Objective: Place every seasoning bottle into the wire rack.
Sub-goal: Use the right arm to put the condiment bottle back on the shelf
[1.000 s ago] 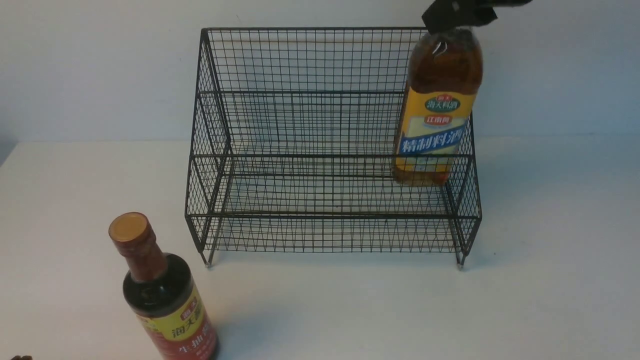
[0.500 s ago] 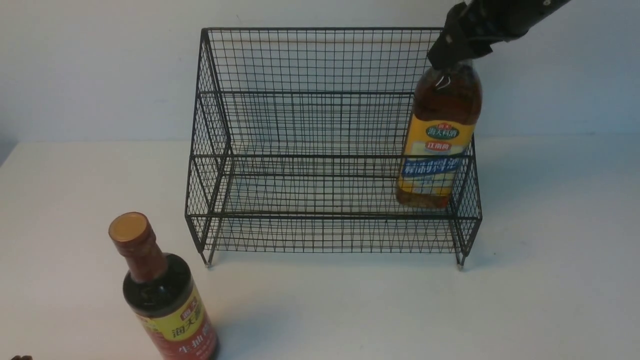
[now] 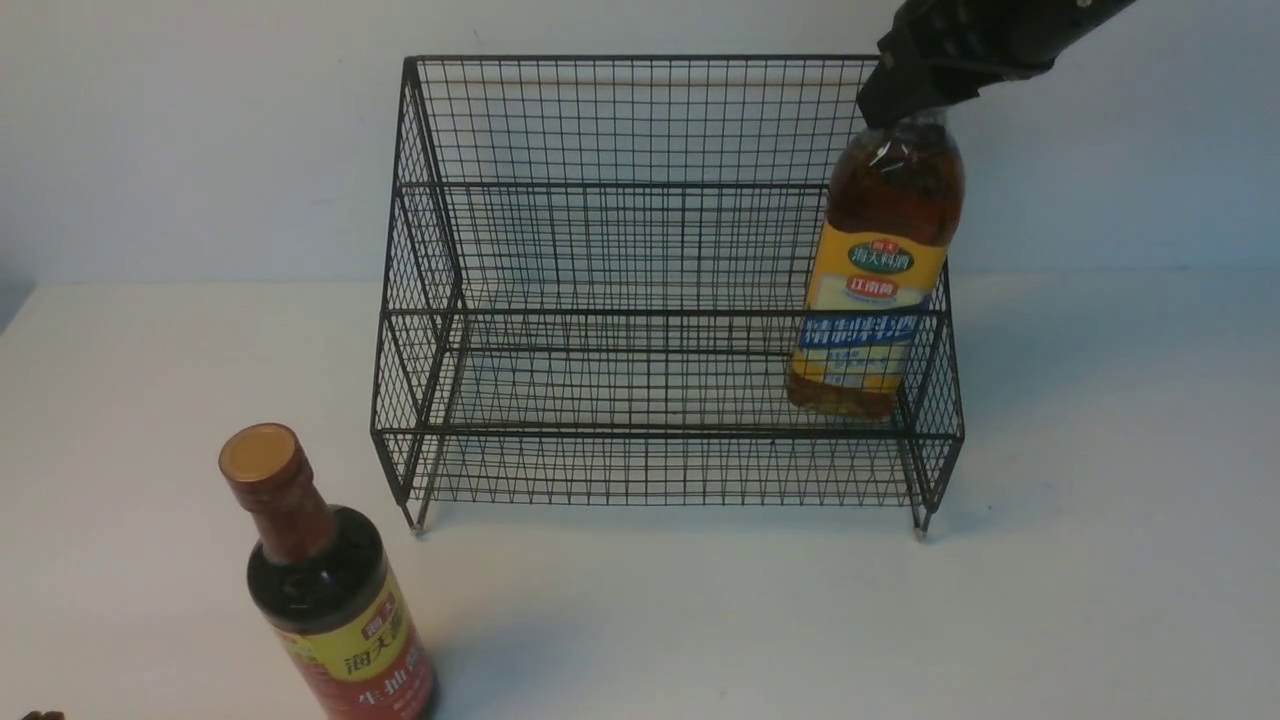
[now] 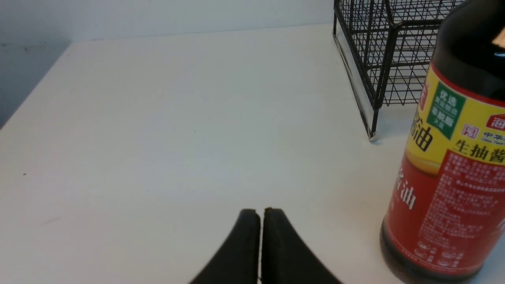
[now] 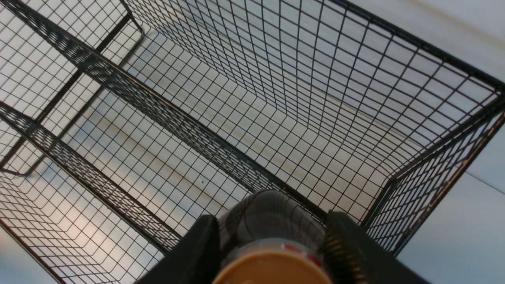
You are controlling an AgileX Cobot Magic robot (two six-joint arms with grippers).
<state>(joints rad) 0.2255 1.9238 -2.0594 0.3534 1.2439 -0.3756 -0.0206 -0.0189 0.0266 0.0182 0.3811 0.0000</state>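
The right pincer [image 3: 903, 98] is clamped on the cap of the amber bottle [image 3: 880, 250]. The bottle hangs below it, slightly tilted, with its base in the lower tier of the rack [image 3: 600, 312]. The left pincer [image 4: 260, 221] is pressed together and empty. The soy bottle [image 4: 446, 177] stands just beside it on the table [image 4: 158, 118].

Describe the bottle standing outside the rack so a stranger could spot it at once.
Find the black wire rack on the white table. Off its front left corner, nearer the robot, one dark soy-sauce bottle stands on the table. It has a long brown neck and a red-yellow label, unlike the amber bottle inside the rack.
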